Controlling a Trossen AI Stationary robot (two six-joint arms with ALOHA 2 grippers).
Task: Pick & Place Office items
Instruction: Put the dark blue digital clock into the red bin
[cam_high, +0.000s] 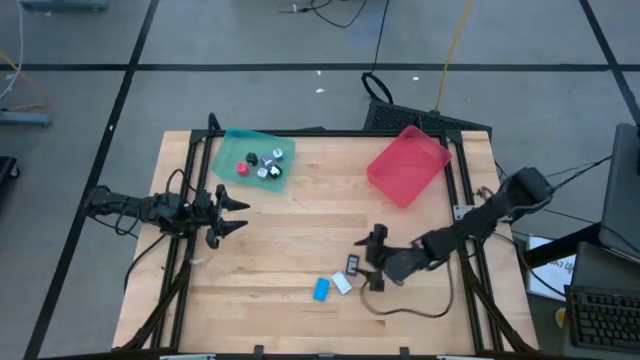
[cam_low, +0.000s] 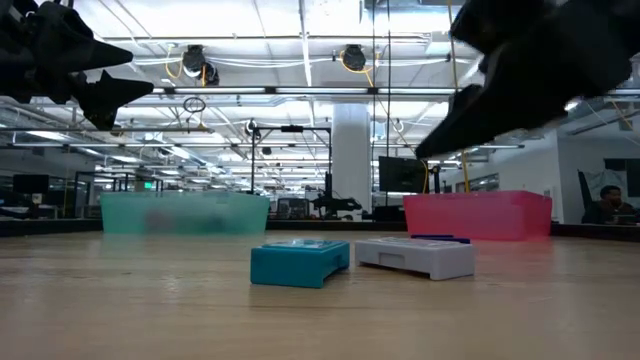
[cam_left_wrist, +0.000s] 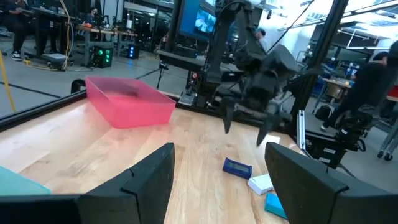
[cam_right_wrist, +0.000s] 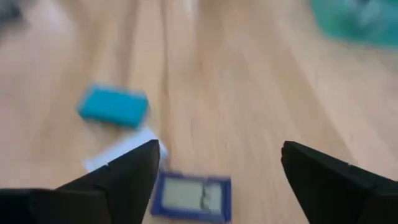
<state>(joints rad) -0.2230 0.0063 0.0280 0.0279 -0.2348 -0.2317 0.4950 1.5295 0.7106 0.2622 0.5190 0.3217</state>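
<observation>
Desk (cam_high: 300, 240): wooden, blocks loose.
Right tool (cam_right_wrist: 214, 171): fingers apart, above dark blue block (cam_right_wrist: 191, 196).
Risk: white block (cam_right_wrist: 118, 150) alongside may get nudged.

Grey floor (cam_high: 250, 40) with black lines; ceiling lights (cam_low: 190, 60) over distant workstations.

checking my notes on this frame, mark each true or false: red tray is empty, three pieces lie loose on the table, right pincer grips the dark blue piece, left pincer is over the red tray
1. The red tray is empty: true.
2. Three pieces lie loose on the table: true, the bright blue piece, white piece and dark blue piece.
3. The right pincer grips the dark blue piece: false, it is open above it, holding nothing.
4. The left pincer is over the red tray: false, it hovers beside the teal tray.
</observation>
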